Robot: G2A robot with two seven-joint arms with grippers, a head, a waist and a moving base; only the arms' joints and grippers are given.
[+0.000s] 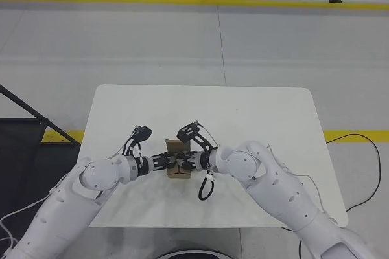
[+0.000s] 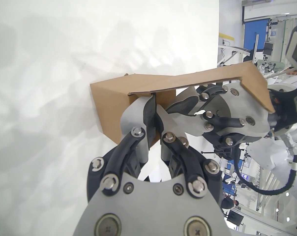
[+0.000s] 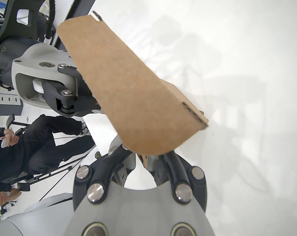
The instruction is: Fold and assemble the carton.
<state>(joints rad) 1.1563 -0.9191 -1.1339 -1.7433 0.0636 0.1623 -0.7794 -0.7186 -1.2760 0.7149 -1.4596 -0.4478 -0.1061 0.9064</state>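
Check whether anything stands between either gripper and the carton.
Nothing visible does. The left gripper is shut on a wall of the carton, with no object in between. The right gripper is right against the carton from the other side, under its raised flap, with nothing separating them.

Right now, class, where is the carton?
In the top view, the carton is at the table's near-centre, gripped between the left claw and the right claw.

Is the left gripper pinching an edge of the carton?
Yes, the left gripper has its fingers shut on a panel edge of the carton.
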